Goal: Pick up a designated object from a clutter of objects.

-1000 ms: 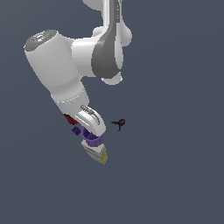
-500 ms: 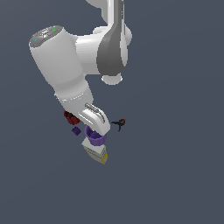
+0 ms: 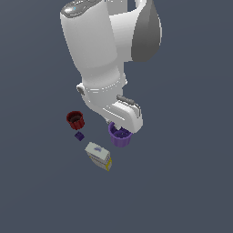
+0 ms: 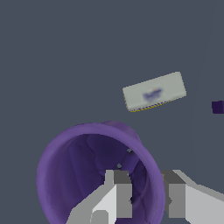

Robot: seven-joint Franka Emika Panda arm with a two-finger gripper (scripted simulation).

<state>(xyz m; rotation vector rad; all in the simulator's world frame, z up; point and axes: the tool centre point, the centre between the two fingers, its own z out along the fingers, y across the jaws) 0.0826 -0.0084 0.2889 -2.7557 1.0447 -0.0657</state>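
The designated object, a purple tapered cup [image 3: 121, 138], hangs under my gripper [image 3: 122, 129], to the exterior view's right of the other items. In the wrist view the cup [image 4: 78, 175] opens toward the camera. My gripper [image 4: 148, 186] is shut on its rim, with one finger [image 4: 118, 192] inside the cup and the other finger [image 4: 177, 199] outside the wall. Of the clutter of objects, a dark red cup [image 3: 75, 119], a tiny purple cube [image 3: 79, 135] and a white-yellow box [image 3: 99, 155] lie on the floor. The black clamp is hidden.
The white arm's bulky links [image 3: 100, 50] fill the upper middle of the exterior view. In the wrist view the box [image 4: 154, 92] and the cube [image 4: 218, 106] lie well beyond the cup on the grey floor [image 4: 65, 52].
The purple cup has moved with my gripper toward the exterior view's right, away from the cube and box. The arm looms larger. The clamp is now covered.
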